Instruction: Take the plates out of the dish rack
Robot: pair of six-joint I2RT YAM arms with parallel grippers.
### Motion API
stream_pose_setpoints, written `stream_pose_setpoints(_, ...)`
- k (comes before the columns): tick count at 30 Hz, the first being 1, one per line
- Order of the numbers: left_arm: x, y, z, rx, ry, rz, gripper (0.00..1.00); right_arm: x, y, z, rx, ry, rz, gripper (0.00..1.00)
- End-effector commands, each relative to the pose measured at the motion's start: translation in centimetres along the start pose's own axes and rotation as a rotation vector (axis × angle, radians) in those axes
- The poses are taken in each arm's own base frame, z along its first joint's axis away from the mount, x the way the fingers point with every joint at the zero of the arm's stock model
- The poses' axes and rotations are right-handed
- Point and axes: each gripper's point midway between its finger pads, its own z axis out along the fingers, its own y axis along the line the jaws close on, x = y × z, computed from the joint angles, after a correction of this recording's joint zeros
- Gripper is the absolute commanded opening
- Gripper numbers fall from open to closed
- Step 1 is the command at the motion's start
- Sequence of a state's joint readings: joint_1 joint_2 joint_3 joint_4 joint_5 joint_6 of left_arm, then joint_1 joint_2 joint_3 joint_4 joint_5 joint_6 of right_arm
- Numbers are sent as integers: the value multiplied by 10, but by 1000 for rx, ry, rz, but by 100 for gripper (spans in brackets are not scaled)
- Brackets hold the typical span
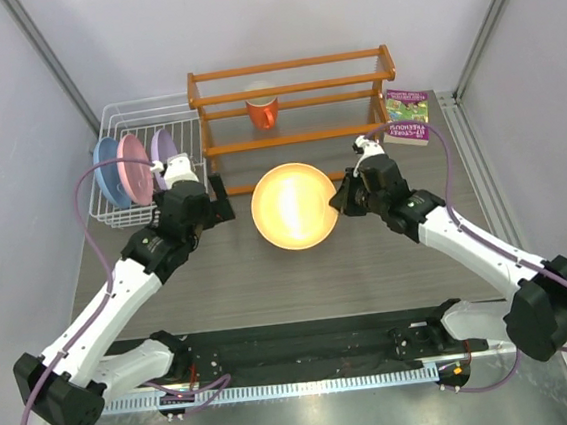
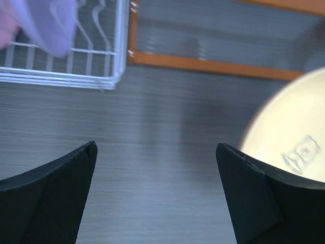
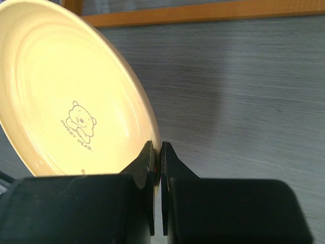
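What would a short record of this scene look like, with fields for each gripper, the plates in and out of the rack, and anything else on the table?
Right side: right gripper shut on the rim of the yellow plate, which is tilted
Left side: left gripper open, holding nothing, near the dish rack
In the rack: blue plate, pink plate, lilac plate, all standing on edge
Out of the rack: yellow plate only
Other things: mug on the shelf; book by the shelf's right end
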State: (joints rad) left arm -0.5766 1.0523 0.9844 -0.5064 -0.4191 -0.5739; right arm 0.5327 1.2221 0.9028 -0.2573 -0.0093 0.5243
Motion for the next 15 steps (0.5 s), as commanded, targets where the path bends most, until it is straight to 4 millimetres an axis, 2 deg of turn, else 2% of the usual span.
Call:
stream_pose_setpoints(1,-32,45,-13,-223,-161,61,99,23,-25,-2,104,62,-10,1)
stream_pose_setpoints(2,-40,55,-17,-275,-195,78,99,34,-31,2,125,96,-7,1)
stream_pose_setpoints(6,-56,68,-21,-361,-260,101,100,53,-48,10,190,153,-1,1)
stream_pose_setpoints(11,-68,77,-15,-415,-306,110,100,62,-60,17,242,177,-5,1)
stream_pose_setpoints(15,-74,102,0,-486,-306,102,99,67,-73,21,293,189,-8,1)
